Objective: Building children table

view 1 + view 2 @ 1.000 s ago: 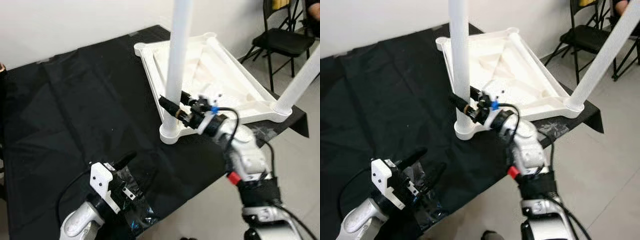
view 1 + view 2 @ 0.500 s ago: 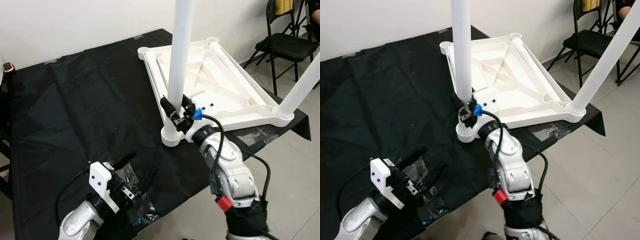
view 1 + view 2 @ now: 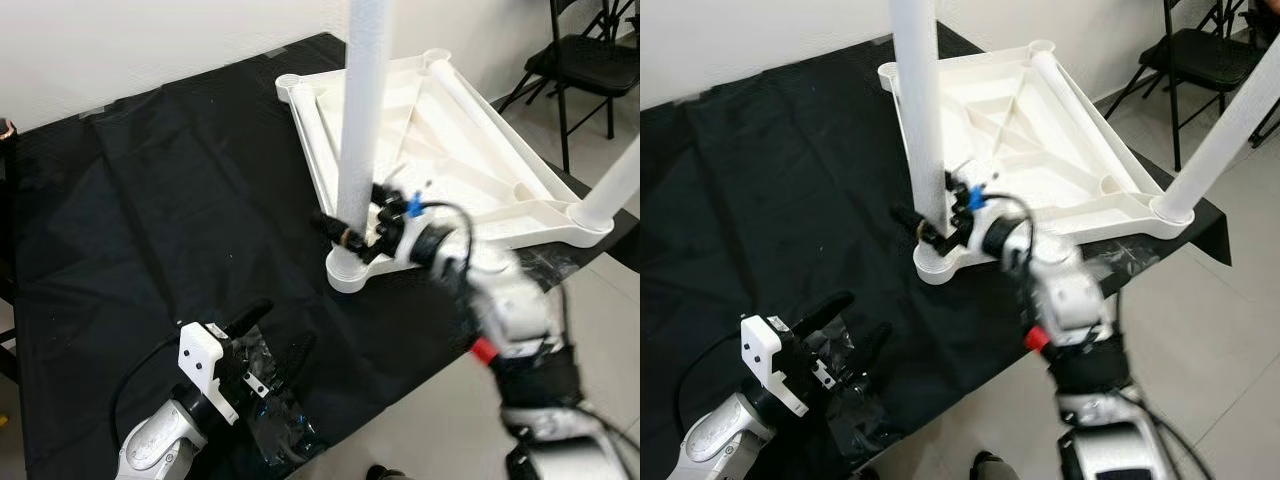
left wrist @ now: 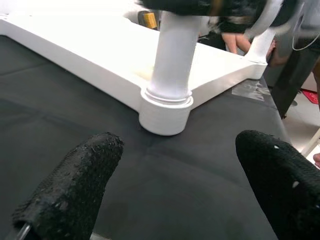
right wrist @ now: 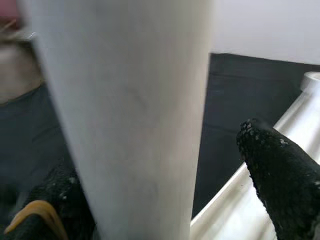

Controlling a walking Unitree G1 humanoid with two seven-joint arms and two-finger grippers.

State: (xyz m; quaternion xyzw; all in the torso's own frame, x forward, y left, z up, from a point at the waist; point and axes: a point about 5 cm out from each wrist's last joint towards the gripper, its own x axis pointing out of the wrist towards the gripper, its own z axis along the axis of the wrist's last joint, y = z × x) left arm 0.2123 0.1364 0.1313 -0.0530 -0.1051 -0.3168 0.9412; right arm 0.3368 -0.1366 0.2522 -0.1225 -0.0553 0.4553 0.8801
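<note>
Table top: the white children table top [image 3: 470, 150] lies upside down on the table with the black cloth [image 3: 150, 200], at its far right part, one corner reaching the table edge.
Near leg: a white tube leg [image 3: 360, 110] stands upright in the round corner socket [image 3: 348, 270] that is closest to the robot.
Second leg: another white leg [image 3: 620, 180] stands tilted in the right corner socket.
Right tool: the right tool [image 3: 358, 222] is at the lower part of the near leg, just above the socket. Its two black fingers [image 5: 280, 170] are spread, one on each side of the leg; if they press the leg I cannot tell. The right arm is blurred.
Left tool: the left tool [image 3: 272, 338] stays low over the cloth near the front edge of the table, well apart from the table top. Its fingers [image 4: 75, 185] are spread and hold nothing.
Plastic bag: a clear crumpled bag [image 3: 275, 415] lies on the cloth under the left tool.
Background: a black folding chair [image 3: 590, 60] stands on the floor behind the table.
</note>
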